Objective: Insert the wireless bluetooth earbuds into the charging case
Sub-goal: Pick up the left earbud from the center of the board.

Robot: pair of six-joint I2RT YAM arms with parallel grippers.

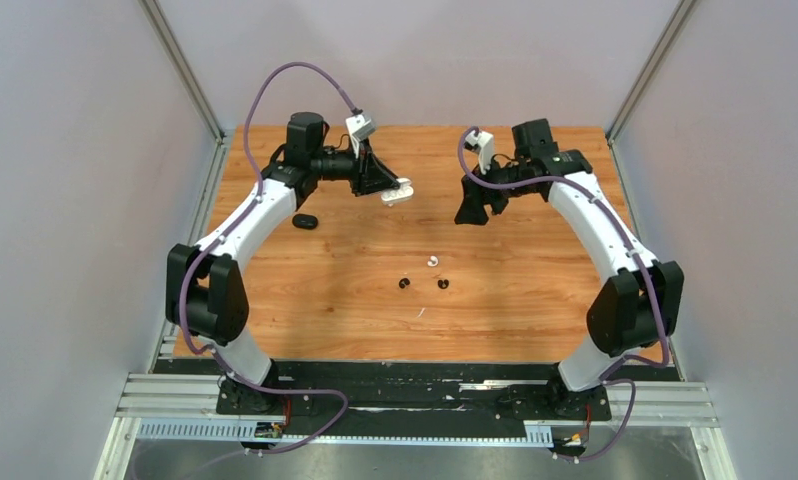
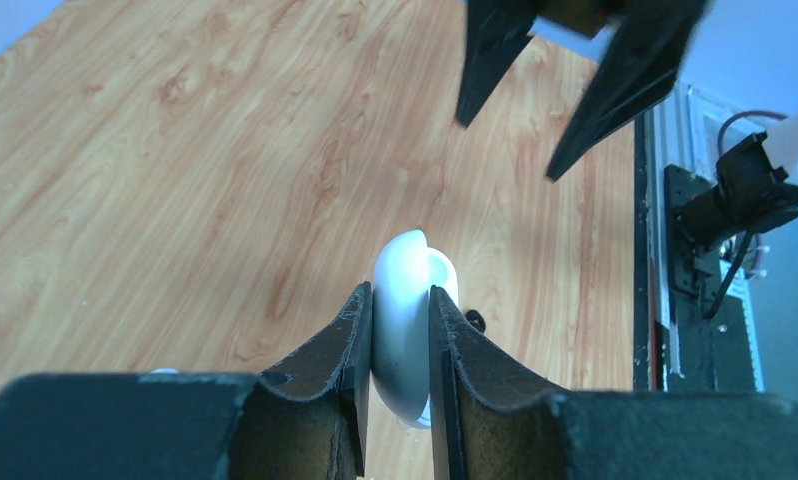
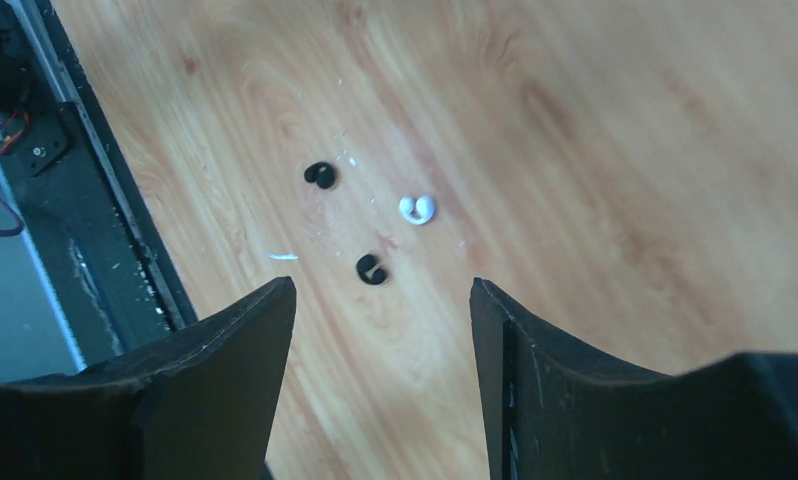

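The white charging case [image 2: 405, 300], smooth and pebble-shaped, stands edge-on, pinched between the left jaws. Two black earbuds [image 3: 371, 268] and one white earbud [image 3: 416, 208] lie scattered ahead of the parted right jaws.

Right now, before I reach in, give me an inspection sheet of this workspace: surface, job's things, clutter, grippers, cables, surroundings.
Surface: wooden tabletop, no damage seen.
Job's things: white case held off the table; black case lying on the wood; white earbud, black earbud and second black earbud loose mid-table, apart from each other; another white bud partly seen on the table.
Clutter: small white fleck near the buds.
Grippers: left gripper shut on the white case; right gripper open, empty, above the table.
Cables: purple cable along each arm, clear of the buds.
Surroundings: plain walls, metal rails at the near edge.
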